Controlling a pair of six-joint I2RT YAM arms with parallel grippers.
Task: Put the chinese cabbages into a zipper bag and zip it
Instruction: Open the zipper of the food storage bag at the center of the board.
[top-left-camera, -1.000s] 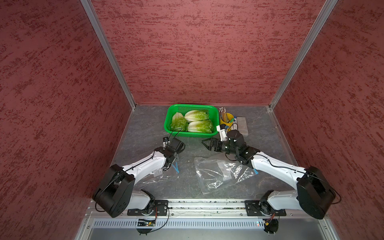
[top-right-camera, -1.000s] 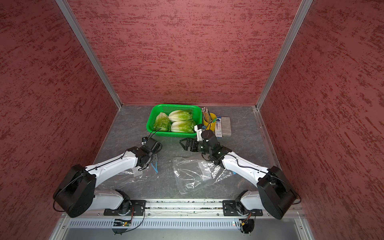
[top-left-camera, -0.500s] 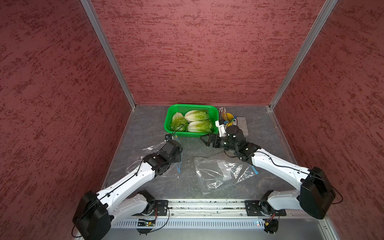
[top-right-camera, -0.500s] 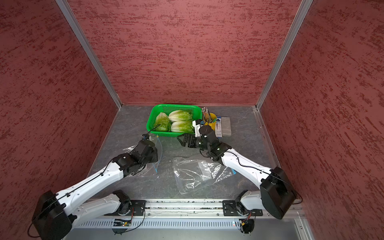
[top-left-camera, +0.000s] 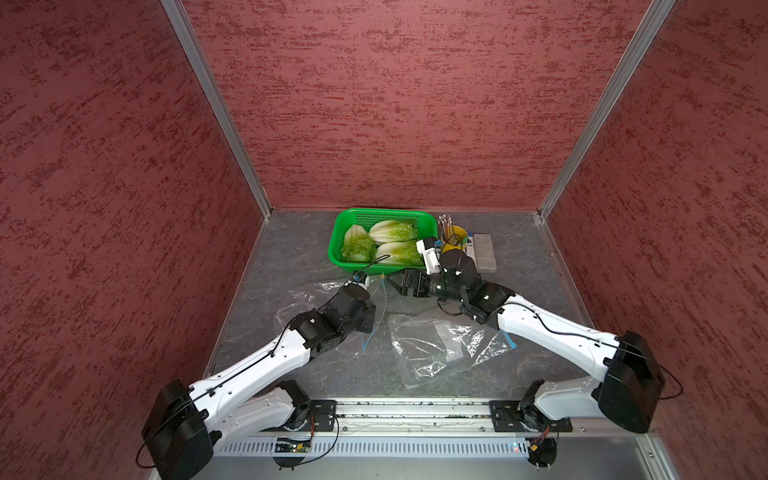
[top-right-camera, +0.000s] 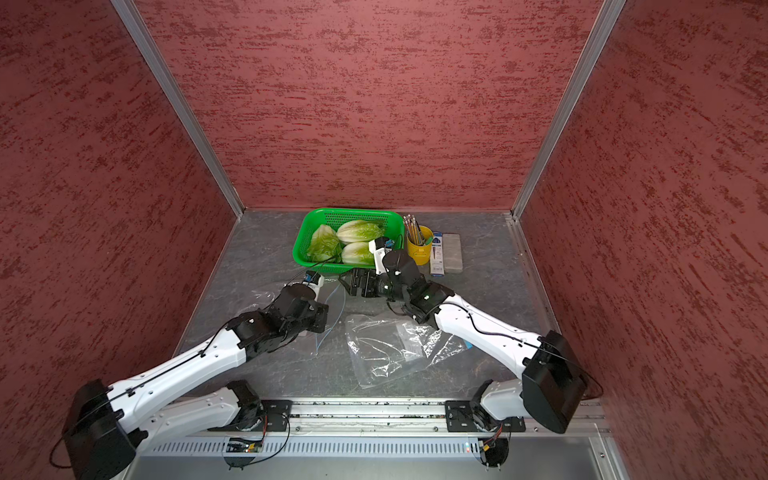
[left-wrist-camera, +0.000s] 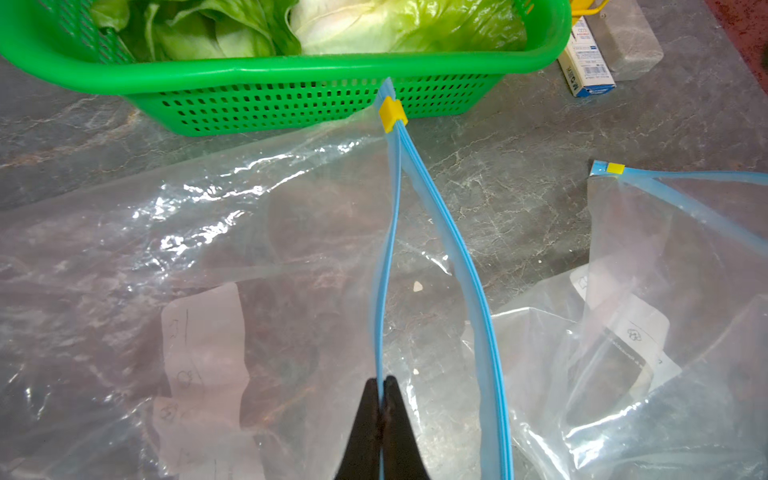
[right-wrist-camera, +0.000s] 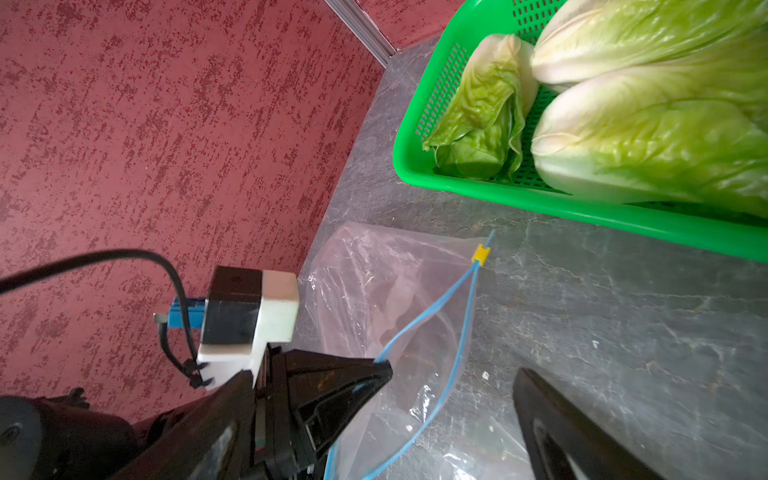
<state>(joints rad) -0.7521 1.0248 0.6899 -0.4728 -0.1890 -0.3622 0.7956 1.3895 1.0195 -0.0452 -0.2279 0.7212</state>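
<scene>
**Figure.** Bagging station seen from the front edge of the desk (top-left-camera: 291, 257).

- **Tools:** The left tool (left-wrist-camera: 381, 384), jaws fully closed, pinches one lip of the zipper bag (left-wrist-camera: 249, 232) at its blue zip track (left-wrist-camera: 388, 266). The other lip bows away, so the mouth gapes only narrowly. The yellow slider (left-wrist-camera: 392, 114) is parked at the end nearest the green basket (left-wrist-camera: 291, 70). The right tool (right-wrist-camera: 453, 371) is spread wide and empty above the desk, between bag mouth and basket.
- **Task items:** The three chinese cabbages (top-left-camera: 395, 253) lie in the basket at the middle of the rear edge. None is bagged.
- **Step in hand:** This appears to be widening the mouth. It would go best if the free tool took the far lip near its middle and drew it sideways. The pinch should meanwhile lift slightly, giving a gap broader than one head.
- **Obstacles:** A second bag (top-left-camera: 436, 349) lies crumpled toward the front edge, its own track at the end away from the working bag. The basket's near wall stands just beside the slider end.
- **Bystanders:** A yellow pencil cup (top-right-camera: 419, 249), a carton (top-right-camera: 437, 259) and a grey block (top-right-camera: 452, 252) stand beside the basket, toward the rear right corner.
</scene>
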